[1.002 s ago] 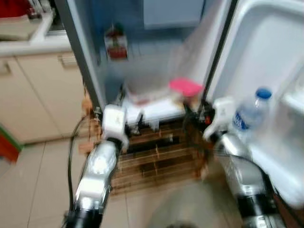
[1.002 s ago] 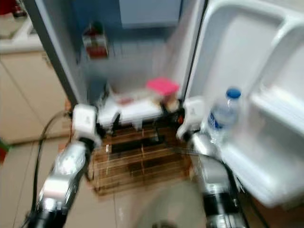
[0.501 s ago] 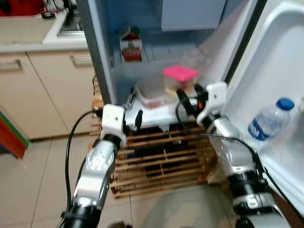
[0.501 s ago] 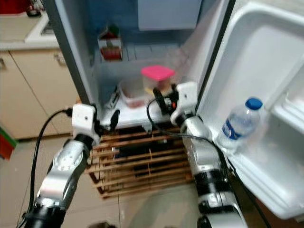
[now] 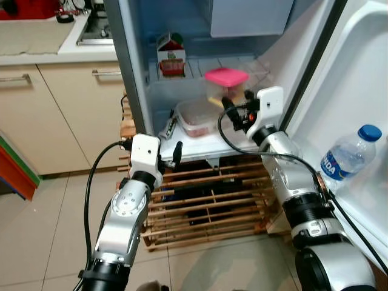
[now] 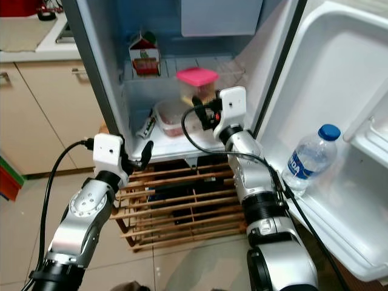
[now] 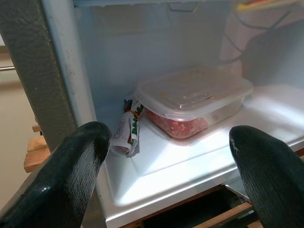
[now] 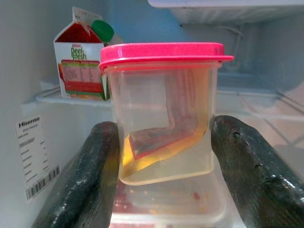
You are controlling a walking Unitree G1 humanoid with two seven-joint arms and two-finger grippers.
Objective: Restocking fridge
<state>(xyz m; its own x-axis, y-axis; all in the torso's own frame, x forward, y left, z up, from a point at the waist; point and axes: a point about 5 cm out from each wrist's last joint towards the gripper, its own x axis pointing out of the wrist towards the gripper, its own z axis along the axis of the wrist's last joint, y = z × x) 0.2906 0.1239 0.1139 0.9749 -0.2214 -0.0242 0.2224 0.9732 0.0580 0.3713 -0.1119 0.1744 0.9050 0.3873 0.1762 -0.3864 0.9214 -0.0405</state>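
Nearest you, the left gripper [image 5: 176, 150] hangs at the front edge of the fridge [image 5: 130, 73], just outside the bottom shelf [image 5: 206, 142], above a wooden rack [image 5: 206, 206] on the floor. Its fingers [image 7: 71, 175] are spread wide with nothing between them.

Beyond those fingers, a flat lidded box [image 7: 194, 97] holding red food sits on the bottom shelf. A small rolled packet [image 7: 127, 133] lies just beside the box, against the fridge's left wall.

The right gripper [image 5: 232, 110] reaches into the fridge over the flat box. Its fingers [image 8: 80, 185] are clamped on both sides of the tub [image 8: 164, 111], a clear container with a pink lid. Inside it you see a folded reddish piece with yellow edges. You cannot tell whether the tub's base touches the flat box's lid or hangs just above it.

Farther back, a juice carton [image 8: 78, 64] with a green cap stands on the upper shelf, near the left wall.

On your right, the open door [image 5: 357, 79] carries a water bottle [image 5: 345, 156] with a blue cap, leaning in its lower bin.

At far left, you see a counter [image 5: 36, 45] over cream cabinets [image 5: 57, 115].
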